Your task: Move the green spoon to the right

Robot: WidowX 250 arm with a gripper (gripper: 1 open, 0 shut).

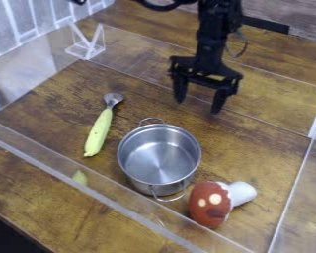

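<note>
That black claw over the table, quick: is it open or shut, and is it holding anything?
Gripper: open, fingers spread, holding nothing. It hangs above the wood behind the steel pot, well apart from the green spoon.

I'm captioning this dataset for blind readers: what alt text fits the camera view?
A black gripper hangs with jaws open, pointing down over a wooden table, holding nothing. Left of it lies a green spoon beside a steel pot; a red-and-white mushroom toy lies nearer the camera.
</note>
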